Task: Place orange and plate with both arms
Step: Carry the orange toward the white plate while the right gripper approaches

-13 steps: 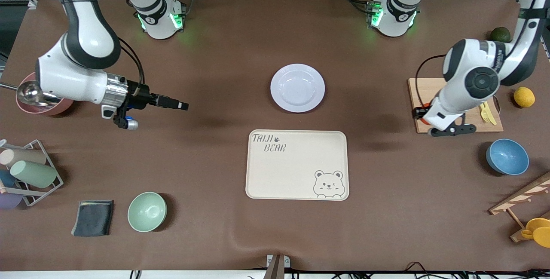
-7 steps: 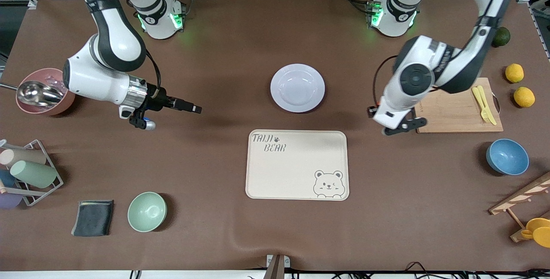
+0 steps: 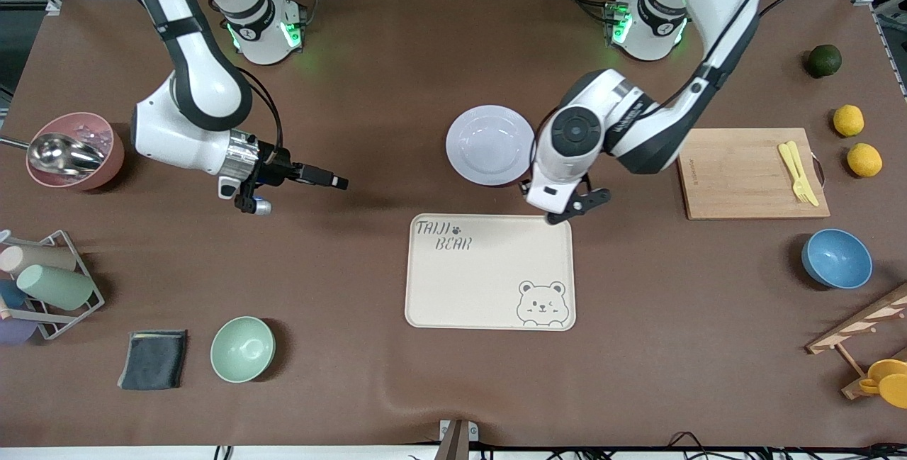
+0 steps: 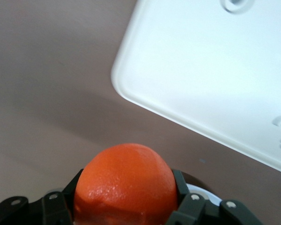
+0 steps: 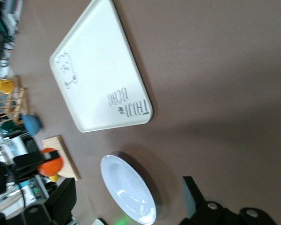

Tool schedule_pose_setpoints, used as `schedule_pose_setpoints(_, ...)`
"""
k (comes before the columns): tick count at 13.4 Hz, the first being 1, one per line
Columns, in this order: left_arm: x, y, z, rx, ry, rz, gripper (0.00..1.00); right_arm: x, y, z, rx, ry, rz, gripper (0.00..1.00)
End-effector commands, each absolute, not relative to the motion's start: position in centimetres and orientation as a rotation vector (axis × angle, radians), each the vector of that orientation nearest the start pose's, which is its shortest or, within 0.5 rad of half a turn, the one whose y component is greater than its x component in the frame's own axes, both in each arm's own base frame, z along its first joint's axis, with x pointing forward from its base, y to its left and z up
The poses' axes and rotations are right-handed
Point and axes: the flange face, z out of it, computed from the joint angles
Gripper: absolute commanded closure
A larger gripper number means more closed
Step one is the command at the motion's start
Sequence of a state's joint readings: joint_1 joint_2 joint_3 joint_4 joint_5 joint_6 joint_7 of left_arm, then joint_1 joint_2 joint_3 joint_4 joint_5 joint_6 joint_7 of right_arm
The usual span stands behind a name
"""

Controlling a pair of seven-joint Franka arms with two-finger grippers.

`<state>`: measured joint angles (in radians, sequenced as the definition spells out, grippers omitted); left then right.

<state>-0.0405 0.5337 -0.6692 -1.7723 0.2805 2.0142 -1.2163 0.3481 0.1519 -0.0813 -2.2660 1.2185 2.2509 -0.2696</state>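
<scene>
orange [image 4: 126, 185]: bright red-orange
plate [image 3: 490, 144]: glossy white, faint lavender tint
tray [image 3: 489, 272]: cream, grey bear drawing and "TAIJI BEAR" lettering
table [image 3: 397, 77]: brown
board [image 3: 751, 173]: light wood
lemons [image 3: 848, 120]: yellow
bowls: mint green [image 3: 242, 349], blue [image 3: 836, 259]

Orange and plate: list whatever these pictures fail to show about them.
- Orange: hidden in the front view by the left arm's wrist; its lower part is cut off in the left wrist view by the picture's bottom edge.
- Plate: one rim edge is covered by that arm in the front view.
</scene>
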Motion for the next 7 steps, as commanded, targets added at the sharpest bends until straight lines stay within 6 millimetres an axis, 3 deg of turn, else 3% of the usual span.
schedule_pose_setpoints(1,50.1,-42.4,27.5,-2.965,-0.660,0.345,0.98,49.5,16.9,27.5,-2.220,0.393,0.134,0.00)
schedule_pose_setpoints(7,43.7,-48.0,23.0,-2.869,-0.699,0.420,0.98,48.4,19.0,27.1,-2.232,0.343,0.165,0.00)
